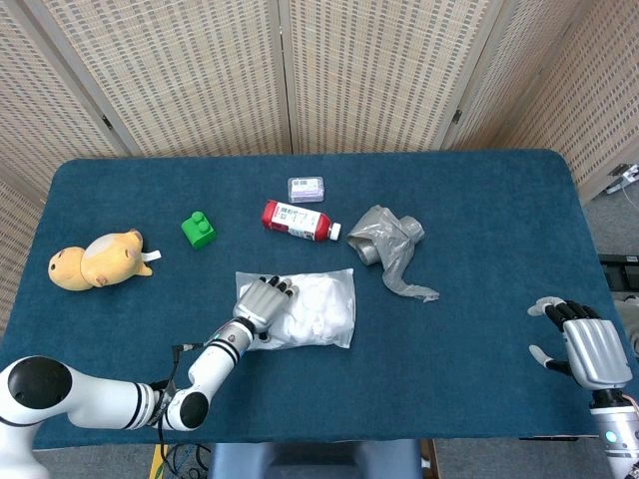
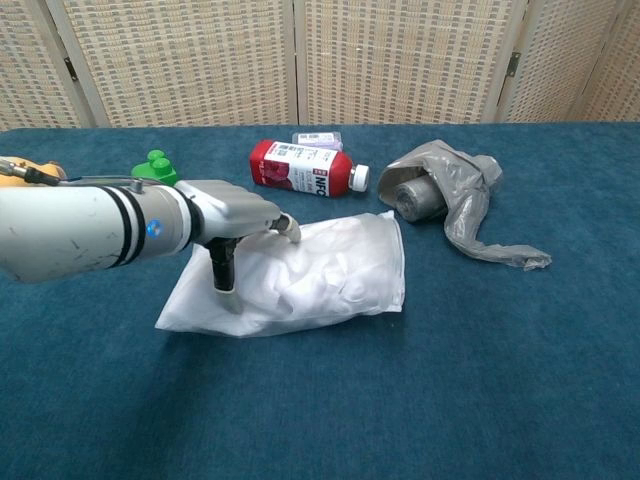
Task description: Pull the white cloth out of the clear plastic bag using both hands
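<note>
Now your left hand (image 1: 258,302) starts closing on clear plastic bag (image 1: 321,317), fingers (image 2: 289,228) spread, gripping nothing; right hand (image 1: 591,349) open, well apart.

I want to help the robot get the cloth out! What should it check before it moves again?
1. Left robot hand is on the clear plastic bag: ok, it rests on the bag's left end.
2. Left robot hand really grips the bag: cannot tell, the fingers lie over it but no pinch shows.
3. Right robot hand is near the bag: not ok, it waits at the table's right edge, holding nothing, fingers apart.
4. White cloth is in the bag: ok, none of it sticks out.
5. Bag's opening is found: cannot tell which end opens.
6. Space around the bag: ok, the red bottle and grey bag lie apart from it.
</note>
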Robot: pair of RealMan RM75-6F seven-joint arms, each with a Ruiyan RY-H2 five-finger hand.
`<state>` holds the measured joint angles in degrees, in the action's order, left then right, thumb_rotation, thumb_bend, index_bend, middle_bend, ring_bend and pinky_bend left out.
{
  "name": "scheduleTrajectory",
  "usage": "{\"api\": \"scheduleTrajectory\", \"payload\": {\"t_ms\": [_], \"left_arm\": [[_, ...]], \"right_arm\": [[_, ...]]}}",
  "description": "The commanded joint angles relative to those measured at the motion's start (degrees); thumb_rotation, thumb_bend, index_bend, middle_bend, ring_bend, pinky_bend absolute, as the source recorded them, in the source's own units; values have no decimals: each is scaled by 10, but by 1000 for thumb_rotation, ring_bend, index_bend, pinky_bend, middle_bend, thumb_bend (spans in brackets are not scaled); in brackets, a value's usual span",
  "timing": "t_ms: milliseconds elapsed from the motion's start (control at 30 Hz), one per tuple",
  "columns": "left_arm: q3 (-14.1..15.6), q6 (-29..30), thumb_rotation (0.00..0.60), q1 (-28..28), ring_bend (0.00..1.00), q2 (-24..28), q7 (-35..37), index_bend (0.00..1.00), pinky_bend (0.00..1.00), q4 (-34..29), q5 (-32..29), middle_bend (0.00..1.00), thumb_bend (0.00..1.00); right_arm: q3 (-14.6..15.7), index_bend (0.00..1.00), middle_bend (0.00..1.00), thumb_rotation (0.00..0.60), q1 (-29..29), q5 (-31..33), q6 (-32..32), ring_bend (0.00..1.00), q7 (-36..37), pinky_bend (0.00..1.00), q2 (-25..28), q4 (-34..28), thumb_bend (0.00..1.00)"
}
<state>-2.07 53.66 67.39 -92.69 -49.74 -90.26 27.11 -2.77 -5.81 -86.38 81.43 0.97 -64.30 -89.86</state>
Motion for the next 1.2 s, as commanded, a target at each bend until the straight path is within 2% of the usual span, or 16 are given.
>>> {"api": "scheduleTrajectory", "payload": {"t_ms": [33, 233, 433, 867, 1200], "left_arm": [[2, 14, 600, -6, 278, -9, 8, 95, 378, 9, 27, 318, 0], [1, 44, 600, -28, 486, -25, 38, 363, 524, 25, 95, 586, 3], [0, 75, 600, -58, 577, -32, 82, 473, 592, 36, 180, 703, 65], [0, 138, 600, -115, 632, -8, 155, 542, 638, 18, 348, 778, 115], [-10, 156, 600, -133, 634, 16, 158, 545, 640, -15, 429, 781, 129]], "right_arm": [[0, 381, 332, 600, -1, 0, -1, 293, -1, 378, -1, -1, 136], [0, 381, 339, 600, -4, 0, -5, 293, -3, 378, -2, -2, 136], [-1, 381, 342, 600, -6, 1, -6, 292, 0, 378, -5, -1, 136], [-15, 381, 327, 600, -24, -9, -4, 293, 44, 378, -29, 14, 136], [-43, 381, 247, 600, -64, -22, -12, 232, 65, 378, -53, 10, 136]]}}
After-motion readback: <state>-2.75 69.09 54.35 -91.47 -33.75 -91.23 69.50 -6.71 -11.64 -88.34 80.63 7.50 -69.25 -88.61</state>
